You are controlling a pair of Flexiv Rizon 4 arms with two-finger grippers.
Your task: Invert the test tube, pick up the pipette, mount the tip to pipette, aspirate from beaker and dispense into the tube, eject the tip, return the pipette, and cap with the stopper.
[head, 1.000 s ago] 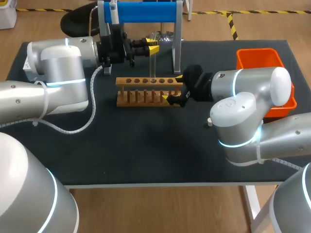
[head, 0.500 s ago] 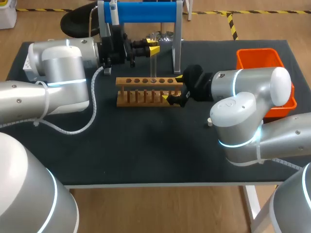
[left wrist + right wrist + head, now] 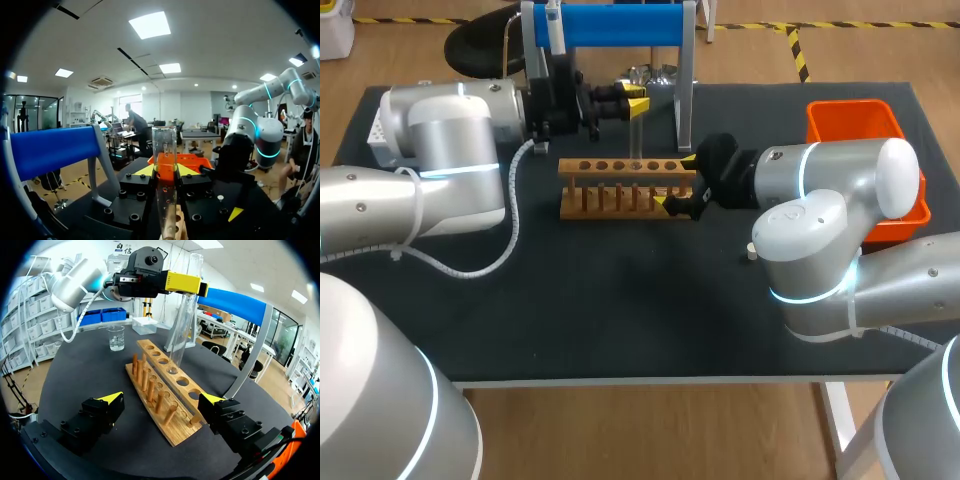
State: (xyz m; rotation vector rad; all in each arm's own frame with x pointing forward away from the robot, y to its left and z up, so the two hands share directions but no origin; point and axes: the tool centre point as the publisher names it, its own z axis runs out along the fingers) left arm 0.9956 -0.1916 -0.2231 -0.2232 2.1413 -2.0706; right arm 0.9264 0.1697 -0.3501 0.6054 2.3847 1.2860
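Note:
A clear test tube [image 3: 636, 135] stands nearly upright, its lower end in a hole of the wooden rack [image 3: 620, 190]. My left gripper [image 3: 636, 103] is shut on the tube's upper part. In the left wrist view the tube [image 3: 164, 160] sits between the yellow tips, its mouth upward. My right gripper [image 3: 680, 183] is open at the rack's right end, one finger on each side. From the right wrist, the rack [image 3: 165, 390] lies ahead of the open gripper [image 3: 162, 400], with the tube [image 3: 181, 315] and a beaker [image 3: 116, 337] beyond it.
The blue-topped pipette stand [image 3: 615, 22] rises behind the rack. An orange bin [image 3: 850, 118] sits at the table's right. A small white stopper [image 3: 752, 254] lies near my right arm. A clear box [image 3: 145, 326] stands past the beaker.
My left arm has barely moved with the tube in its grip. The right arm has kept still.

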